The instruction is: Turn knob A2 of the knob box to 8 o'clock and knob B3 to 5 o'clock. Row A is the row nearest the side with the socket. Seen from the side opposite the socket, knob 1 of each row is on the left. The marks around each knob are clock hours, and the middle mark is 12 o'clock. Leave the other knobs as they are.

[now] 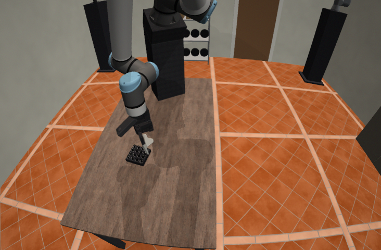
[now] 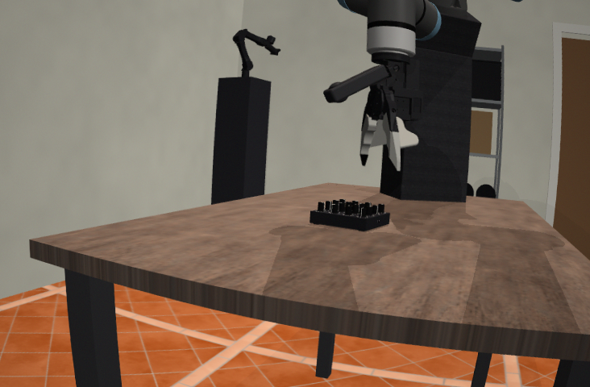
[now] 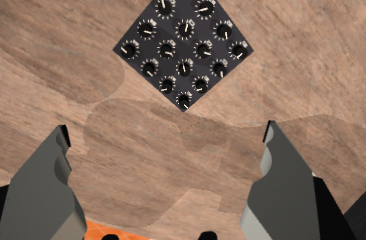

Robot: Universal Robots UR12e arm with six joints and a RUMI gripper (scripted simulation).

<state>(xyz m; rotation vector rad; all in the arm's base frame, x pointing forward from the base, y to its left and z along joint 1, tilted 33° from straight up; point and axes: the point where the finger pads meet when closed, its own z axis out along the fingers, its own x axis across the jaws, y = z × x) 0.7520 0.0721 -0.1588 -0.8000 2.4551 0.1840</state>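
Observation:
The black knob box lies on the wooden table, left of its middle. It also shows in the exterior view with several small upright knobs. In the wrist view the knob box appears turned like a diamond at the top, its knobs marked with white pointers. My gripper hangs above the box's far right corner, clear of the knobs. In the exterior view the gripper is well above the box. In the wrist view the gripper is open and empty, with bare table between the fingers.
The arm's black pedestal stands at the table's far end. Black pillars stand on the tiled floor around the table. A shelf with dark balls is behind the pedestal.

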